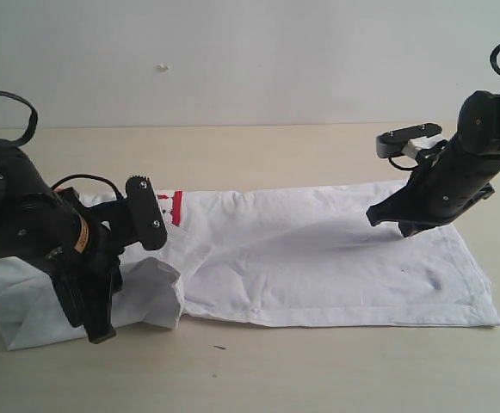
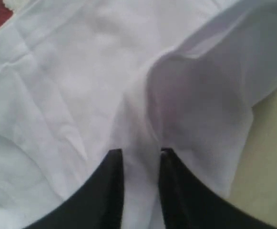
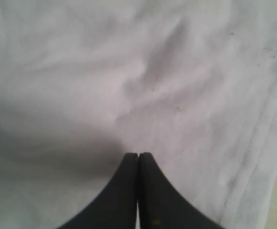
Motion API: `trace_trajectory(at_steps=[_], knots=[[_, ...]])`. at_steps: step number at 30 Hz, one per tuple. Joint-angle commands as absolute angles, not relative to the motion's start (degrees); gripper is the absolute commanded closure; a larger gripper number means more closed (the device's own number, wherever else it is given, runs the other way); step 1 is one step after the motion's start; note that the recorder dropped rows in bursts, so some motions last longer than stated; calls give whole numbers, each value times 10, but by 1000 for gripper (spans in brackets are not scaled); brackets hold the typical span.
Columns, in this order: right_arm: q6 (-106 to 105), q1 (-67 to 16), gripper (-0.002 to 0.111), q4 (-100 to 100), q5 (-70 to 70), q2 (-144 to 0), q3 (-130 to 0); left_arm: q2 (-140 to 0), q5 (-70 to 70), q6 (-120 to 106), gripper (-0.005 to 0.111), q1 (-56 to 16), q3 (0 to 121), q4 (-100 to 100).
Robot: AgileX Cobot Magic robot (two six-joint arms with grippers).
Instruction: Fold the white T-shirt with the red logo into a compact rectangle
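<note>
The white T-shirt (image 1: 318, 258) lies spread across the table, its left end folded over into a thick bundle (image 1: 151, 292). A strip of the red logo (image 1: 174, 206) shows beside the left arm, and a corner of the red logo (image 2: 0, 14) shows in the left wrist view. My left gripper (image 1: 101, 329) is down on the folded left end. In its wrist view the left gripper (image 2: 140, 152) has a raised ridge of shirt cloth (image 2: 71, 86) between its still-closing jaws. My right gripper (image 1: 377, 215) is shut and empty, its tip on the shirt's right part. The wrist view shows the right gripper (image 3: 138, 155) resting on flat cloth (image 3: 128, 71).
The shirt lies on a pale wooden table (image 1: 275, 370) that meets a white wall at the back. The shirt's hem (image 3: 257, 157) runs close to the right gripper. Bare table (image 2: 271, 167) shows just past the folded edge near the left gripper.
</note>
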State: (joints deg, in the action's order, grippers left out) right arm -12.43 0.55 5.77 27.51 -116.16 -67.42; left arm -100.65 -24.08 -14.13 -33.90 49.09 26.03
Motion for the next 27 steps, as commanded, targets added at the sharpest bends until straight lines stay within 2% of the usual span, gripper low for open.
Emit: trace_trajectory(at_steps=[1,10,14,16,20,21,23,27], knots=[[-128,7,108,58,271,-1159,-672,-1006,-243,-141,106,-337,496,322],[-128,7,108,56,269,-1159,-672,-1000,-235,-141,107,-337,535,371],[-128,7,108,56,269,-1159,-672,-1000,-217,-49,106,-333,561,439],[-128,7,108,56,270,-1159,-672,-1000,-217,-8,100,-333,575,472],[-128,7,108,56,271,-1159,-672,-1000,-213,-17,70,-333,577,481],[-128,7,108,56,271,-1159,-672,-1000,-211,-17,66,-333,577,488],[-130,7,108,56,271,-1159,-672,-1000,-204,-13,66,-333,577,493],[-130,7,108,55,270,-1159,-672,-1000,-206,-13,74,-333,577,493]])
